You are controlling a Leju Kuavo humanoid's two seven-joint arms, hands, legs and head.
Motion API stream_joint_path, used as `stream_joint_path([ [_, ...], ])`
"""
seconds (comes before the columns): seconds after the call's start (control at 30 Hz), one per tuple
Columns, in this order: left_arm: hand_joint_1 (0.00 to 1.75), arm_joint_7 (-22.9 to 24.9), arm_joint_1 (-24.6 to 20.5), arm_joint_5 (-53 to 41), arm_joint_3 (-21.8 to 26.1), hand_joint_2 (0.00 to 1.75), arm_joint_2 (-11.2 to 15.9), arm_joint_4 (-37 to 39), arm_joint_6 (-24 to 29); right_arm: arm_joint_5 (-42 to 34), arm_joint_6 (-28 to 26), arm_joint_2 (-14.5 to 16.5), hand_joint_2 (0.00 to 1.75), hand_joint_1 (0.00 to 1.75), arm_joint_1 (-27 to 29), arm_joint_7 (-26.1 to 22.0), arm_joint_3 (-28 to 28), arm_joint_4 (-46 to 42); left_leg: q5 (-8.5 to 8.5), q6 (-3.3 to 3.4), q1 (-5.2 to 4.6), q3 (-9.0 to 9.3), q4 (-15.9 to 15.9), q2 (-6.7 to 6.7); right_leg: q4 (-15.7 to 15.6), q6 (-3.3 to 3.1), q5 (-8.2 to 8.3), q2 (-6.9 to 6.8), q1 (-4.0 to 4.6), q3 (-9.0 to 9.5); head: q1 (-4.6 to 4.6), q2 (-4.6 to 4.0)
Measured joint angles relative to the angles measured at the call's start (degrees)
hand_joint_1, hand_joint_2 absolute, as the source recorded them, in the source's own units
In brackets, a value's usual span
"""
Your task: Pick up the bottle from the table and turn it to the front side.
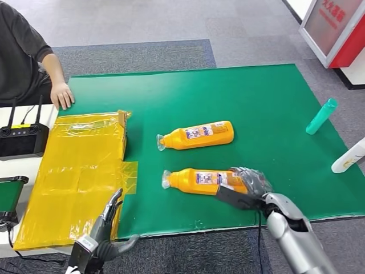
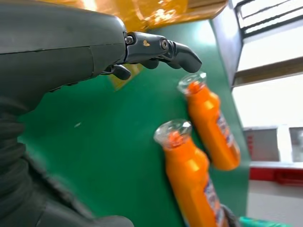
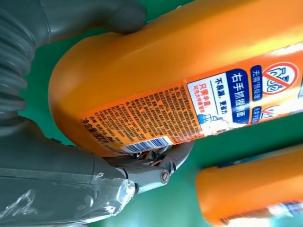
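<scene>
Two bottles: both orange, lying on their sides on the green mat (image 1: 267,97), clear caps toward the yellow box
Near bottle (image 1: 202,181): lies closer to the robot, base end inside the right hand, still resting on the mat as far as the head view shows
Far bottle (image 1: 197,135): lies just beyond the near one, roughly parallel to it, apart from it and untouched
Right hand (image 1: 246,185): closed around the base end of the near bottle; in the right wrist view the thumb lies on one side of the orange body and the darker fingers (image 3: 157,168) on the other, with the printed label and barcode facing the camera
Left hand (image 1: 108,220): hovers at the near edge of the mat beside the yellow box, fingers apart, holding nothing; its wrist view looks past the fingers at both bottle caps
Yellow box (image 1: 75,171): flat, wrapped in yellow film, on the left part of the table, overlapping the mat's edge
Teal bottle (image 1: 321,116): stands at the mat's right edge
White bottle (image 1: 348,156): stands just inside the mat's right edge, near the teal one
Person's hand (image 1: 62,95): rests at the far left corner of the mat
Black device (image 1: 22,137): with two antennas, left of the yellow box
</scene>
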Motion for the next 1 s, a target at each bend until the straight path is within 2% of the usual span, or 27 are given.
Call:
stream_joint_path([
  [0.17,0.00,-0.03,2.43,-2.54,3.80,1.75,-1.82,-0.01,-4.45,1.88,-5.34,3.33,1.75,1.75,10.92,-2.97,-0.42,-11.03,-0.10,-0.07,0.01,-0.02,-0.01,0.00,0.00,-0.06,-0.13,-0.02,0.02,-0.03,-0.01,0.00],
  [0.37,0.00,-0.03,3.18,-2.73,7.14,1.75,-4.24,-0.60,-7.96,1.53,-7.43,7.02,1.75,1.75,16.42,-5.39,-0.85,-19.51,-0.11,-0.07,0.01,-0.02,-0.01,0.01,0.00,-0.04,-0.14,-0.01,0.00,-0.03,0.01,0.00],
  [0.47,0.00,-0.05,2.56,0.04,7.76,1.75,-5.39,-2.14,-9.85,2.14,-8.36,9.82,1.75,1.75,17.51,-7.22,-0.74,-23.53,-0.07,-0.05,0.00,-0.01,-0.01,0.01,0.00,-0.03,-0.08,-0.02,-0.01,-0.04,-0.01,0.00],
  [0.6,0.00,-0.05,1.06,0.91,8.27,1.75,-6.77,-2.78,-10.93,2.16,-7.74,12.67,1.75,1.75,17.64,-7.15,-0.25,-27.26,-0.02,-0.03,0.00,0.04,-0.01,0.01,0.00,-0.04,-0.07,-0.02,0.00,0.02,0.00,0.00],
  [0.8,0.00,-0.05,0.42,1.11,8.55,1.75,-7.67,-3.13,-12.76,0.02,-7.40,14.33,1.75,1.75,18.08,-9.28,0.42,-28.37,-0.01,-0.01,0.00,0.04,-0.01,0.01,0.00,-0.03,-0.06,-0.02,-0.01,0.03,0.00,0.00],
  [1.0,0.00,-0.02,-1.55,4.59,8.36,1.75,-8.45,-3.13,-17.25,-3.05,-7.45,15.75,1.75,1.75,17.65,-11.62,2.67,-24.46,-0.01,-0.01,0.00,0.04,-0.01,0.01,0.00,-0.03,-0.06,-0.02,0.00,0.03,0.01,0.00],
])
